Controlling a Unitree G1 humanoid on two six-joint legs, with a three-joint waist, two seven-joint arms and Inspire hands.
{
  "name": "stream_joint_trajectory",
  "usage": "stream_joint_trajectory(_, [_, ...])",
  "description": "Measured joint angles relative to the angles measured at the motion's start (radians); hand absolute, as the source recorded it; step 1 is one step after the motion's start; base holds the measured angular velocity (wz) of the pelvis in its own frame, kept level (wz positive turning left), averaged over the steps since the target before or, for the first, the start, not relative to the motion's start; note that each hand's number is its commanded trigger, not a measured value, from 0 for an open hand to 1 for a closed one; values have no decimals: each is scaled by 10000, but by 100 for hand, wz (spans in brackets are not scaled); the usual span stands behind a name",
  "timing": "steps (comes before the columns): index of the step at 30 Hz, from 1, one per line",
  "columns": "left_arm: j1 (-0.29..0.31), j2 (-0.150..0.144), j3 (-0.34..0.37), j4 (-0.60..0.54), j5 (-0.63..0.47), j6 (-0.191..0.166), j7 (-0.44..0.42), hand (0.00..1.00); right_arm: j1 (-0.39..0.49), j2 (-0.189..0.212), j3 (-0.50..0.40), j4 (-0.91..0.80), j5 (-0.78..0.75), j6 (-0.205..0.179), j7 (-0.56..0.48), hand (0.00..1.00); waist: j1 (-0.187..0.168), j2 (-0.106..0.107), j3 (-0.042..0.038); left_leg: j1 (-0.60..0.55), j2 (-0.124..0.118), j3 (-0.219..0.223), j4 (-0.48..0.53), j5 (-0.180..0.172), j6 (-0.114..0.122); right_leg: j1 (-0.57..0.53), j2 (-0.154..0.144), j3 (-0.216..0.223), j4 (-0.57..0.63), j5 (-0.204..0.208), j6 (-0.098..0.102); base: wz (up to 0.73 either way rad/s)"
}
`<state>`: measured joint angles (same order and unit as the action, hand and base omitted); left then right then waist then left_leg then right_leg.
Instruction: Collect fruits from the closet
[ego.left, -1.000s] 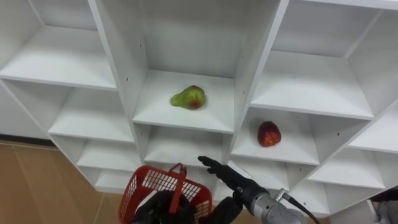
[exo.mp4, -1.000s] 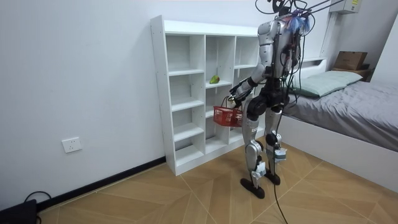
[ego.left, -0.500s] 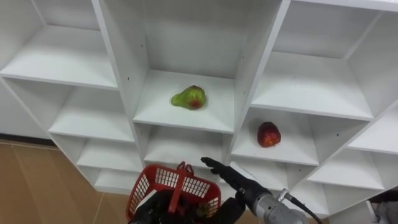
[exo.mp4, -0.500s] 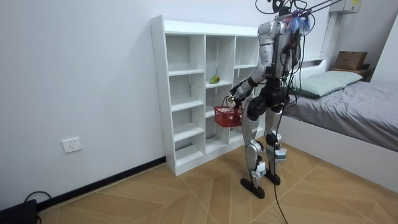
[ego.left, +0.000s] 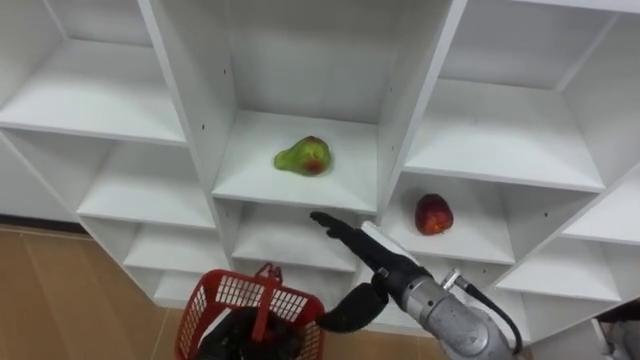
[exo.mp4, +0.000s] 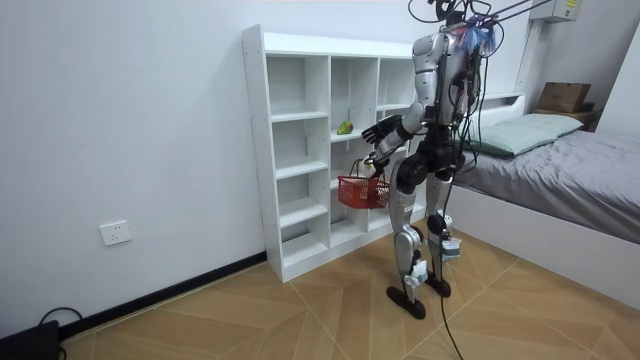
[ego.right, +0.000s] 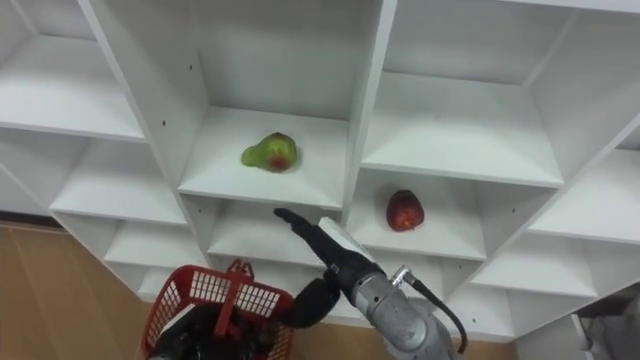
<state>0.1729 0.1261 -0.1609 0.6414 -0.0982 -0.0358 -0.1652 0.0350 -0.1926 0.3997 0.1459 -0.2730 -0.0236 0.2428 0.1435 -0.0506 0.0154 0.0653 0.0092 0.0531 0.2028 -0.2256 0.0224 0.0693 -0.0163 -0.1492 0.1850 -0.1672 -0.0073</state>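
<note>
1. the robot stands close before the white closet (ego.left: 190, 90). from what shows, the collecting is at its start, as both fruits lie on shelves.
2. the pear (ego.left: 303, 156), green with a red patch, lies near the middle of a shelf in the middle column, and nothing touches it.
3. the red apple (ego.left: 432, 214) lies in the compartment to the right, one level lower, near that shelf's left edge, also untouched.
4. the right robot hand (ego.left: 355, 243) is open, its fingers straight and pointing up toward the pear's shelf. the tips are under the front edge of that shelf, apart from the pear. i judge the step in hand is the reach for the pear.
5. the red basket (ego.left: 225, 292) hangs low, in front of the lower shelves. the left robot hand (ego.left: 240, 335) is a dark shape behind its mesh, and it is closed on the handle.
6. if some fruit is already in the basket i cannot tell, because the inside is dark.
7. left to do: take the pear, put it in the basket, then the same for the apple.
</note>
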Motion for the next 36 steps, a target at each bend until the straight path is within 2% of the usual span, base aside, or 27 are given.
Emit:
stream_joint_trajectory(8, [60, 29, 216, 378, -117, 7, 494, 100, -192, -6, -8, -855, -21, 25, 7, 0, 38, 114, -2, 97, -2, 51, -99, 1, -1, 60, 10, 82, 8, 1, -1, -1])
stream_joint_trajectory(18, [202, 8, 416, 827, -229, 33, 791, 100, -349, -13, -2, -1665, 17, 233, 414, 0, 310, 115, -27, 224, -1, 140, -174, 25, -7, 43, 21, 110, -15, 1, -1, -2])
stream_joint_trajectory(23, [208, -66, 415, 1449, -287, 32, 1058, 100, -344, 10, 8, -2148, 15, 248, 426, 0, 359, 146, -22, 350, 48, 209, -249, 24, -5, 144, 32, 214, -87, 1, 0, -5])
stream_joint_trajectory(28, [205, -202, 421, 1447, -284, 28, 1177, 100, -345, 24, 15, -2527, 13, 243, 418, 0, 433, 254, -56, 520, 78, 271, -353, 25, -7, 300, 65, 217, -146, 5, -2, -3])
stream_joint_trajectory(32, [-15, -274, 443, 1627, -269, -11, 1162, 100, -686, 58, -153, -2589, -191, 241, 380, 0, 434, 336, -67, 531, 81, 295, -355, 25, -9, 292, 75, 327, -140, 5, -2, -2])
stream_joint_trajectory(36, [-170, -274, 607, 2153, -258, -15, 1135, 100, -982, 25, -363, -2588, -489, 212, -100, 0, 481, 341, -67, 539, 59, 286, -350, 26, -10, 309, 74, 312, -145, 5, -2, 0])
